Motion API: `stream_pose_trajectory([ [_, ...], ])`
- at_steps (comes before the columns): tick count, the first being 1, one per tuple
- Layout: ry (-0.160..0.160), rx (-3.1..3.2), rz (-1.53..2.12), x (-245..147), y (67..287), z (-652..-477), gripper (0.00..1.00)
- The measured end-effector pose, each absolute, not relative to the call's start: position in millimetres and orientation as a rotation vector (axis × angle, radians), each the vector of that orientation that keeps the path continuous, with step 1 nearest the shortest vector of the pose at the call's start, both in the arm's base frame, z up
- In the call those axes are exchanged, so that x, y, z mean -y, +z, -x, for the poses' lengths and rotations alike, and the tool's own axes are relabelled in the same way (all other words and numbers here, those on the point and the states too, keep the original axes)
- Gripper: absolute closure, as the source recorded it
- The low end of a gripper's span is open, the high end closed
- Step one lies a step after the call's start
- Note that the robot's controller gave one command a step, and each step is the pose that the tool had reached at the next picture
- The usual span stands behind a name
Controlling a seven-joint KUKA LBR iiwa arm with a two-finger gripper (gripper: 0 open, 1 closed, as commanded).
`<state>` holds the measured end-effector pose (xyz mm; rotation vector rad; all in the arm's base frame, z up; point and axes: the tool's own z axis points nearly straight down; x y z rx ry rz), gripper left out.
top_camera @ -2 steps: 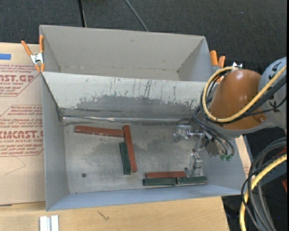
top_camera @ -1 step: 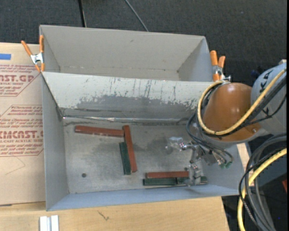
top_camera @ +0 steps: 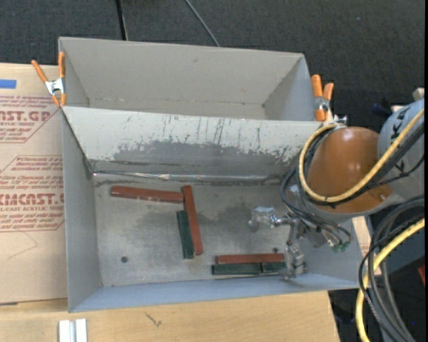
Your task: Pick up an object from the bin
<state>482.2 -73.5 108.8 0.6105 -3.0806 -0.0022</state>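
Note:
My gripper [top_camera: 278,242] hangs low over the right side of the bin, open, with nothing between its fingers. One fingertip [top_camera: 260,218] points left over bare floor. The other fingertip [top_camera: 297,265] sits at the right end of a short red stick [top_camera: 242,259], which lies flat along the front wall. Pressed against that stick's near side lies a dark green stick [top_camera: 244,268].
In the middle of the bin, a long red stick [top_camera: 146,194] lies crosswise. Another red stick [top_camera: 192,219] runs front to back from its right end, with a dark green stick [top_camera: 184,234] beside it. The arm's orange dome and cables crowd the right wall.

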Motion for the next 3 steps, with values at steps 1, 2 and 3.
stream_pose_trajectory([
  [1, 0.0, 3.085, -0.594, 53, 72, -483.3, 1.0],
  [2, 0.0, 3.085, -0.594, 53, 72, -483.3, 1.0],
  [3, 0.001, 3.08, -0.64, 56, 235, -488.0, 1.0],
])
